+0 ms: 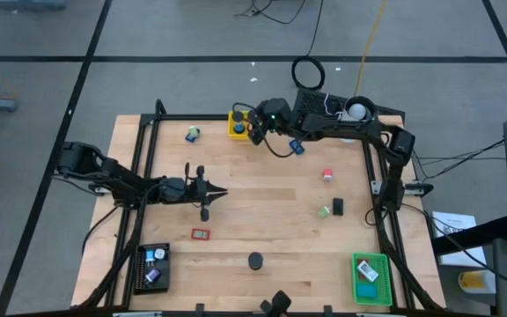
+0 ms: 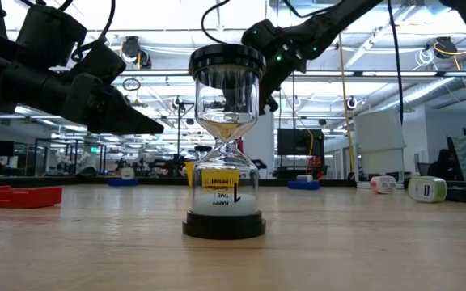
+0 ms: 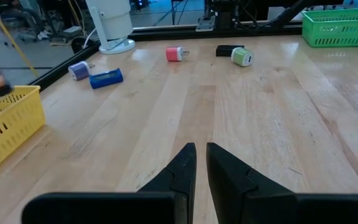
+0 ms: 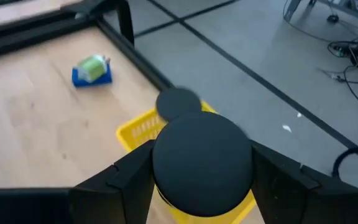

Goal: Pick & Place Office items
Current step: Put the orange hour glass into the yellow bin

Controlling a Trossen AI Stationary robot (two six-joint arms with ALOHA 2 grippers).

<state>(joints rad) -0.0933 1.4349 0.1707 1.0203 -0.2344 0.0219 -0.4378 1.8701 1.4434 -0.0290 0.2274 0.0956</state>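
The left gripper (image 1: 223, 191) hovers mid-bench, its arm stretched in from the left edge, jaws nearly closed on nothing. The right gripper (image 1: 252, 126) reaches to the far edge, jaws spread around a black round object.

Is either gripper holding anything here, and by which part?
The right gripper holds a black round-capped object by its sides, over the yellow mesh tray. The left gripper holds nothing.

Wooden table (image 1: 262, 202) with trays, hourglass (image 2: 225, 141), scattered small items.
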